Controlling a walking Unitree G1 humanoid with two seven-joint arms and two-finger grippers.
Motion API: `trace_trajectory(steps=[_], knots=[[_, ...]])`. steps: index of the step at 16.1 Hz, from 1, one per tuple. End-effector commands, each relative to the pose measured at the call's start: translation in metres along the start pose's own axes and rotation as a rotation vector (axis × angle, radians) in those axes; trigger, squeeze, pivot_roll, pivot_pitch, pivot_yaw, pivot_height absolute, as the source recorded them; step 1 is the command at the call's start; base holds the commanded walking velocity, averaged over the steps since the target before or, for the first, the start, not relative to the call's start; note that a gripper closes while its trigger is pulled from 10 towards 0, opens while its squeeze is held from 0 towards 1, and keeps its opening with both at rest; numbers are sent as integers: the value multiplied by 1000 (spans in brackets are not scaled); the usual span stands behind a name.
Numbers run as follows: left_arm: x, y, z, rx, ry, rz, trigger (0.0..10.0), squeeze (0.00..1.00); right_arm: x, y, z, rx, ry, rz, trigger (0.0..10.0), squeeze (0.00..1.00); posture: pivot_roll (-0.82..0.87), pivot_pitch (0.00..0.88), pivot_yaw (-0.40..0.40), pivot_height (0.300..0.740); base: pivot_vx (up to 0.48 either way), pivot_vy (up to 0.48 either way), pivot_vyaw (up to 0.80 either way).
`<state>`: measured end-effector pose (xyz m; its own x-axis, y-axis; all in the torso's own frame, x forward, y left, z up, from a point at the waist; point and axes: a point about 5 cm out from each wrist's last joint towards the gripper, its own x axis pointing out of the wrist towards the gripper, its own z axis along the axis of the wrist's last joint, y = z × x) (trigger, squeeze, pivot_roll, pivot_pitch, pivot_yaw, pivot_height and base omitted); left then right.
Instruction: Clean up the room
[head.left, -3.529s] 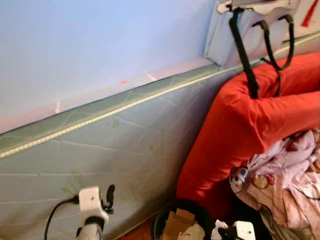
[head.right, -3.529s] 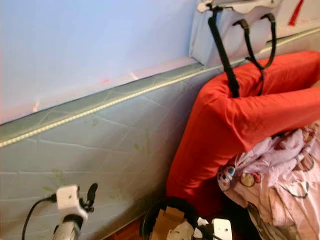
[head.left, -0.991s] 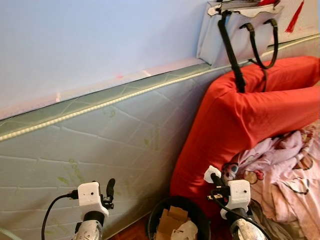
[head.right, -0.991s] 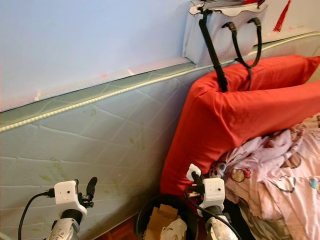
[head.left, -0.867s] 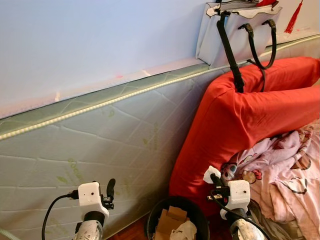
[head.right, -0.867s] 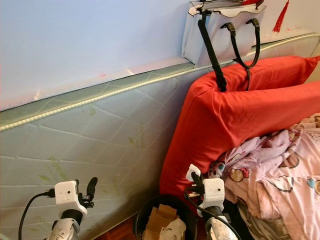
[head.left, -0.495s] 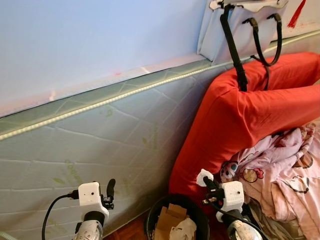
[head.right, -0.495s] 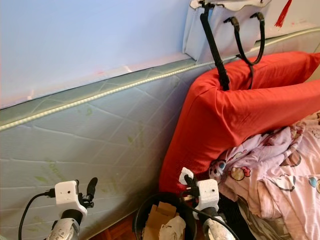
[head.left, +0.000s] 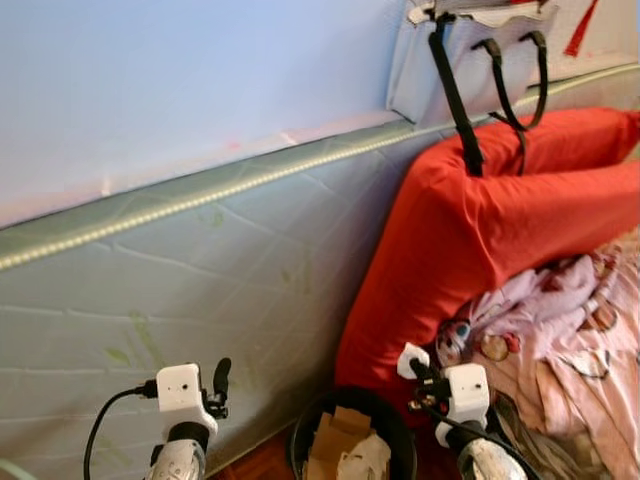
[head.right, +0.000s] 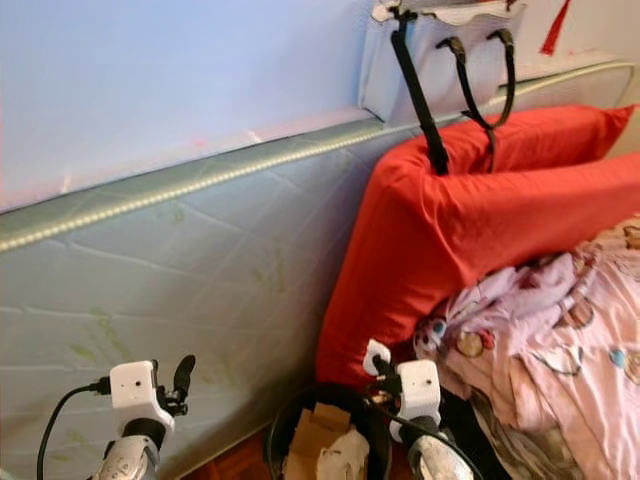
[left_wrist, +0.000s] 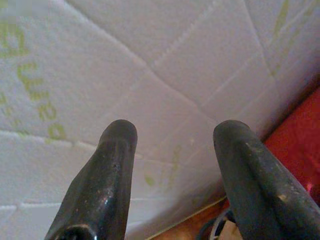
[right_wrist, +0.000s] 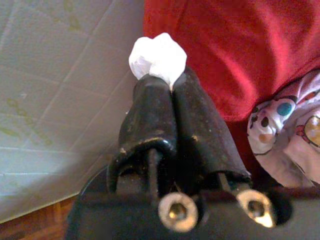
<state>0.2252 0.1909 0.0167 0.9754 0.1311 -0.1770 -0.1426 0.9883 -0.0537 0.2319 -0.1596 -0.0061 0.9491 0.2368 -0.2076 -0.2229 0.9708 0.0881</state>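
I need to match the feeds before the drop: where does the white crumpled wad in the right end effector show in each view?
Left eye view: white wad, low, right of centre, above the black bin.
Right eye view: low, just right of centre.
Right wrist view: upper centre, pinched at the fingertips.
Left wrist view: not visible.
Shared landmark: the red cushion.

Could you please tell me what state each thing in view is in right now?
Left gripper: open, empty, facing the mattress.
Right gripper: shut on a white paper wad, above the bin.
Black bin: open-topped, holding cardboard and paper scraps.
Mattress: standing on its edge against the wall.
Red cushion: propped up, leaning on the mattress.
Handbag: upright on the mattress's top edge, straps hanging over the cushion.
Pink clothes: crumpled in a heap.
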Motion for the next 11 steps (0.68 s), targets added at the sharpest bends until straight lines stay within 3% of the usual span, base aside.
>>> trace_trajectory(steps=[1, 11], knots=[[1, -2, 0, 17, 5, -14, 10000, 0, 0, -1, 0, 1, -3, -5, 10000, 0, 32, 0, -30, 665, 0, 0, 0], [0, -3, 1, 19, 7, -15, 10000, 0, 2, 0, 3, -2, -2, -4, 10000, 0, 36, 0, -29, 665, 0, 0, 0]])
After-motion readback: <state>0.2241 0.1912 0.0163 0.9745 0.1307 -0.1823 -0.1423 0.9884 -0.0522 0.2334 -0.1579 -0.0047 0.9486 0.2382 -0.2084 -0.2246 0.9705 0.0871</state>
